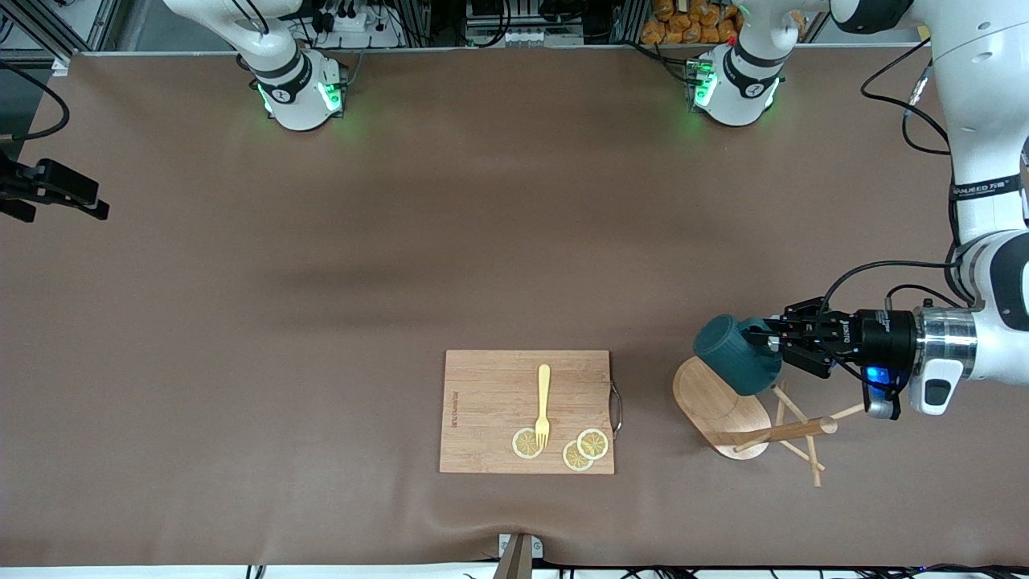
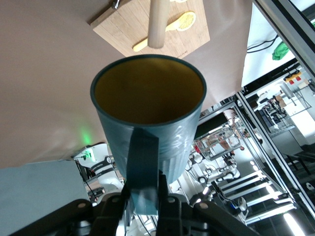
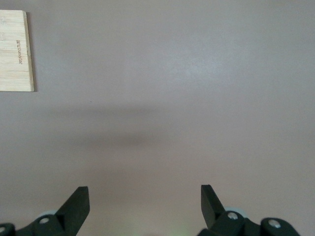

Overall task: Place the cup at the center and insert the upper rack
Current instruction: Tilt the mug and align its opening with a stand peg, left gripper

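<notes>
Cup (image 1: 735, 354), dark teal with a mustard-yellow inside, is held in the air by the left gripper (image 1: 770, 342), whose fingers (image 2: 167, 199) are clamped on the loop handle. The cup lies tipped on its side over the oval base of the upper rack (image 1: 723, 406), at the left arm's end of the table. The rack's post leans over the table with thin pegs crossing near its tip. In the left wrist view the cup's mouth faces the camera, with the cutting board (image 1: 490, 410) behind it.

Cutting board lies near the front edge of the table, toward the middle, beside the rack. A yellow fork (image 1: 543, 406) and three lemon slices (image 1: 593, 443) rest on it.

Right gripper (image 3: 145, 201) hangs over bare brown tablecloth (image 1: 321, 281) with its fingers spread wide and nothing between them; the right arm waits.
</notes>
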